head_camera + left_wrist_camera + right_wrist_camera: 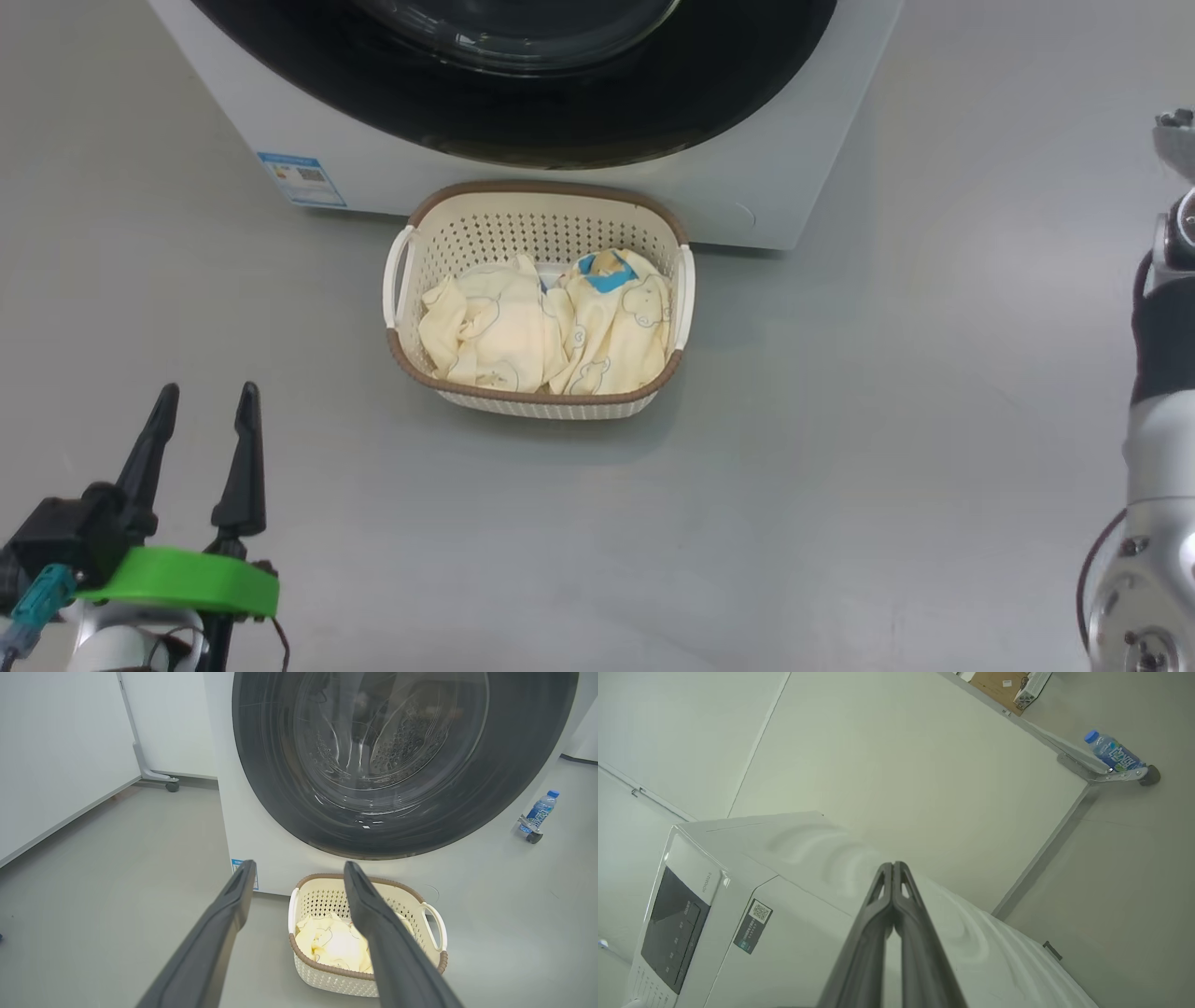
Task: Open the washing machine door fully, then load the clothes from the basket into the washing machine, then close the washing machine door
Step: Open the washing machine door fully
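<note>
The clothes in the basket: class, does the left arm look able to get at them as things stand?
Probably yes: the left gripper stands open, nothing stands between it and the open-topped basket, and the clothes lie uncovered inside.

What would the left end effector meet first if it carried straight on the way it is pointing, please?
Probably the washing machine door, on its black rim; the line seems to pass above the basket, though depth is unclear.

Bare grey floor point(840, 485) carries the washer point(794, 177), the basket point(523, 229) set just before its front; well off to one side, a bottle point(542, 808) beside a caster point(532, 836)
</note>
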You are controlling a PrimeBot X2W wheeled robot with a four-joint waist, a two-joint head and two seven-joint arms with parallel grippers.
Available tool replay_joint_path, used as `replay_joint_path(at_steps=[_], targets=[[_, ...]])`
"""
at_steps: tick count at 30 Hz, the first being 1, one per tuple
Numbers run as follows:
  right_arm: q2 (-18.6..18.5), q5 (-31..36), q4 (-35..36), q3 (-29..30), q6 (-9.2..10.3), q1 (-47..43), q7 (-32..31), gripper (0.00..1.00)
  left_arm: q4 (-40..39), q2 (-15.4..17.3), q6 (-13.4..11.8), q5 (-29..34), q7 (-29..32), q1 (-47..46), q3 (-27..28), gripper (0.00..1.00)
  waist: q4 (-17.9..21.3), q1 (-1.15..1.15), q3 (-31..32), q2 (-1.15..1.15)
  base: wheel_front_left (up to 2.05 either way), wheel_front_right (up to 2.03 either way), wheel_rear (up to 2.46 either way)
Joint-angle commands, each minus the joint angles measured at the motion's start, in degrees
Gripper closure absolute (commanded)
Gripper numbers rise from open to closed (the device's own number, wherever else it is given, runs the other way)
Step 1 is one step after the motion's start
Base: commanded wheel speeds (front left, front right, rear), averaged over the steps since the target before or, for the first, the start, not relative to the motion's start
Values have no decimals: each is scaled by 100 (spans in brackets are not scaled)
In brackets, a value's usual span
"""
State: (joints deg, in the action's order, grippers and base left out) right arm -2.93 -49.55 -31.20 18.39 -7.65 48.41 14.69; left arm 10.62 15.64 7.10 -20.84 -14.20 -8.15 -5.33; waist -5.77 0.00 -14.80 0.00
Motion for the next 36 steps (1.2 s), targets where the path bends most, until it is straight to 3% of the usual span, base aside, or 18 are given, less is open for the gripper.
replay_joint_path(at_steps=[1,16,36], targets=[[5,-320,-78,-140,16,461,-19,100,-113,146,30,-54,-80,-269,178,0,-106,0,-118,0,0,0,0],[5,-1826,-1350,-1000,16,1453,-988,100,-39,209,37,-255,-80,-516,-39,0,-399,0,-424,0,0,0,0],[5,-2037,-2348,-1782,16,2660,-1487,100,-42,139,38,-451,-80,-848,-144,0,-618,0,-938,0,0,0,0]])
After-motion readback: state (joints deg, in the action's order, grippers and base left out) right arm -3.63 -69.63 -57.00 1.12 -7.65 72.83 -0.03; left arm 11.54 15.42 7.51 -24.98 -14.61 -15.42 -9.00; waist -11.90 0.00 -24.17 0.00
